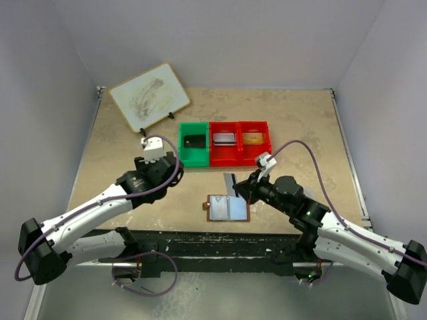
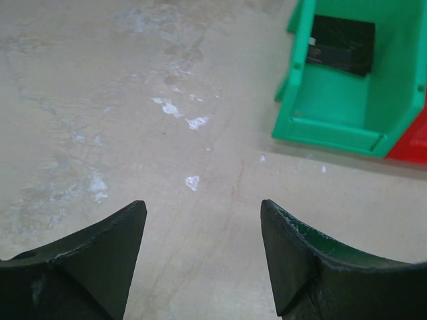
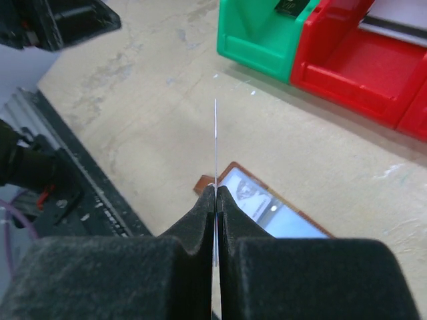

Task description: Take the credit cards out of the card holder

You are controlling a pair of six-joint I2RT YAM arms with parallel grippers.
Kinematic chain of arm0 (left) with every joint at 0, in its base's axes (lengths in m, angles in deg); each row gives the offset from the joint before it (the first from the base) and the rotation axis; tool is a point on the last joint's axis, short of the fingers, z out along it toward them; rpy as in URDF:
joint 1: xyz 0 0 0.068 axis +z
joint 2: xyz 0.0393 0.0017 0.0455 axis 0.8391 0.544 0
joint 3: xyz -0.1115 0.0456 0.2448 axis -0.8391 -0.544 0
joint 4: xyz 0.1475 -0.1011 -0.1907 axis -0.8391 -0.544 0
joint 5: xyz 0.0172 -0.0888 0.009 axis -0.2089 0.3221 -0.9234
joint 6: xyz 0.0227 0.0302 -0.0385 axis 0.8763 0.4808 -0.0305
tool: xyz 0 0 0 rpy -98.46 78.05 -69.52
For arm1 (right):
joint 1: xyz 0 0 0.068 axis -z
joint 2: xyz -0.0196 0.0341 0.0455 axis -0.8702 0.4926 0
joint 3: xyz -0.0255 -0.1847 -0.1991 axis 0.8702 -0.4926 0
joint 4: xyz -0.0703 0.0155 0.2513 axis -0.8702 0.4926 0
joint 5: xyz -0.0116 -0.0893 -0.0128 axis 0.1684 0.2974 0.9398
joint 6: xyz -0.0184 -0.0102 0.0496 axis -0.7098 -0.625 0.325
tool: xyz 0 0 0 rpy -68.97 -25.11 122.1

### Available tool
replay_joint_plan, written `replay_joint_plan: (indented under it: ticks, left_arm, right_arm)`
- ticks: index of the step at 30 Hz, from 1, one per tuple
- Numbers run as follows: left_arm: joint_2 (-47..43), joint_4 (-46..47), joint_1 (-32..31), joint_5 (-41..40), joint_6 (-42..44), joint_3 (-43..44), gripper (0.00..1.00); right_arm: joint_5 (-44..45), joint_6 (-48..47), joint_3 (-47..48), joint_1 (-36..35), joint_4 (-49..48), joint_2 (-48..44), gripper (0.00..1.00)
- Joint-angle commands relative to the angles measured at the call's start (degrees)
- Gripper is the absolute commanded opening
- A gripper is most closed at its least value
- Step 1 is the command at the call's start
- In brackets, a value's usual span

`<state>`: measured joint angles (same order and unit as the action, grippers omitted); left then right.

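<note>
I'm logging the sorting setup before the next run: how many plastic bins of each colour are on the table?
Green bins: 1
Red bins: 2
Total: 3

Even, diffuse light from above; shadows on the table (image 1: 120,133) are faint and soft. Top view: sharp, with the walls (image 1: 40,67) leaning outward at the edges. Wrist views: near fingers (image 2: 87,267) dark and slightly soft; small glare spot on the holder (image 3: 267,207); the card (image 3: 215,133), edge-on, is a thin pale line.
</note>
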<state>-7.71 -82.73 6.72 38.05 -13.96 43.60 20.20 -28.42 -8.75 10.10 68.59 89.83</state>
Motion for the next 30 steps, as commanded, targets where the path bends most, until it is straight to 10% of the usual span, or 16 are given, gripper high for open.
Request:
replay_joint_plan:
  ticks: [1, 15, 19, 30]
  left_arm:
    - [-4.1, 3.3, 6.9, 3.6, 6.2, 1.3, 0.68]
    - [-6.8, 1.5, 8.3, -6.1, 7.9, 1.2, 0.69]
    - [-6.1, -0.1, 8.4, -8.3, 8.2, 1.2, 0.7]
    - [-5.1, -0.9, 8.3, -7.8, 9.2, 2.4, 0.7]
  right_arm:
    - [6.0, -12.9, 6.4, -1.2, 0.9, 2.6, 0.0]
    - [13.3, -49.2, 19.3, 1.7, -7.9, 26.1, 0.0]
    - [-9.8, -53.5, 26.2, 13.4, -2.7, 32.5, 0.0]
    - [-11.2, -68.2, 38.7, 13.7, 9.4, 42.1, 0.0]
